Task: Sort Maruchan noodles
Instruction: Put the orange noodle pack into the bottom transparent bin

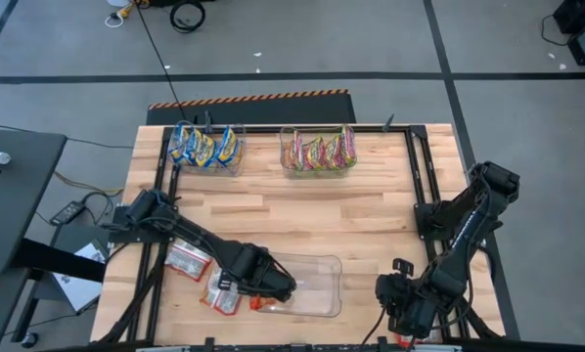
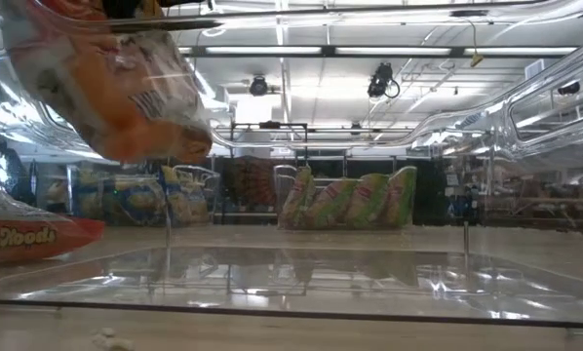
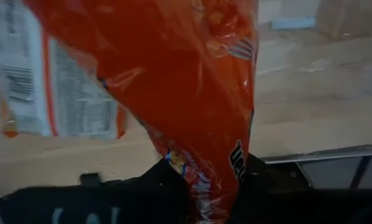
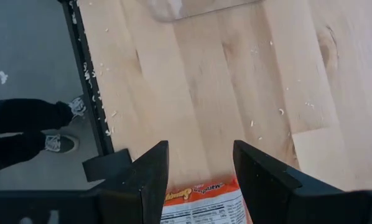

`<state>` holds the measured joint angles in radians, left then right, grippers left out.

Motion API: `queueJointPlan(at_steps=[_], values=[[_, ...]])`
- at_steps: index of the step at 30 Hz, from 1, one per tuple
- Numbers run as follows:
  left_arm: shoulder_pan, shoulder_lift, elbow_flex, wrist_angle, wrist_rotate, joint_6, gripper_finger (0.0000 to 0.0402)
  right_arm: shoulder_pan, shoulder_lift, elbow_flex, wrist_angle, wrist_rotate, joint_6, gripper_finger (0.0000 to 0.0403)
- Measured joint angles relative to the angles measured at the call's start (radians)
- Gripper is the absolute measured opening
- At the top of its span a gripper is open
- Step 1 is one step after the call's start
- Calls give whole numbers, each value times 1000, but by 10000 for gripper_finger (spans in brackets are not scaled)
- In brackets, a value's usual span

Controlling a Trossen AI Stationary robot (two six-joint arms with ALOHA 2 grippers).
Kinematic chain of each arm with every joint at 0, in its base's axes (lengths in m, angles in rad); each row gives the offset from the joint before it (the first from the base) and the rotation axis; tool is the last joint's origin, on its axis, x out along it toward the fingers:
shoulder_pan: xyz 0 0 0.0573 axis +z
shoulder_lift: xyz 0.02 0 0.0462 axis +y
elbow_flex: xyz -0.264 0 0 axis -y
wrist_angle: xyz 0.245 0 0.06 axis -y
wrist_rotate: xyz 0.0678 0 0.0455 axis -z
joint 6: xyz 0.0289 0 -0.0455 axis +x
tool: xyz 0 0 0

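The Maruchan noodles stand sorted in two clear bins at the far edge, blue-yellow packets [image 1: 206, 147] in one and green-pink packets [image 1: 319, 152] in the other. Two orange packets [image 1: 187, 262] [image 1: 222, 296] lie flat on the table near the left. My left gripper [image 1: 273, 286] is shut on a further orange packet [image 2: 126, 88] over the left end of a clear bin [image 1: 317, 284]. My right gripper [image 4: 201, 168] hangs open near the front right [image 1: 410, 311]. Through its gap shows an orange packet [image 4: 201, 202], which seems to lie on the table below. My left gripper pinches the orange packet between its two fingers at one bunched, narrowed end [image 3: 201, 177]. The fingers point steeply down. The packet hangs below them, tilted, clear of the bin's floor [image 2: 301, 278].
The clear bin stands upright toward the front centre, between both arms. A black rail [image 4: 89, 93] runs along the table's front edge, and a person's legs and shoes [image 4: 43, 134] stand on the floor beyond it. Bare wood lies between the far bins and the near bin.
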<state>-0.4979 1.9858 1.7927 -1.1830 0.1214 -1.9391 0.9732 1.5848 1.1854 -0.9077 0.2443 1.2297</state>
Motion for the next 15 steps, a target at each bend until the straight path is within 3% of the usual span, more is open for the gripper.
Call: queueJointPlan(at_steps=[10,15], values=[[-22,23,0,-30,-57,-13,138,4,0,0,0,-34,-11,185],[-22,22,0,-38,-65,20,173,1,-6,0,-3,-161,-74,185]])
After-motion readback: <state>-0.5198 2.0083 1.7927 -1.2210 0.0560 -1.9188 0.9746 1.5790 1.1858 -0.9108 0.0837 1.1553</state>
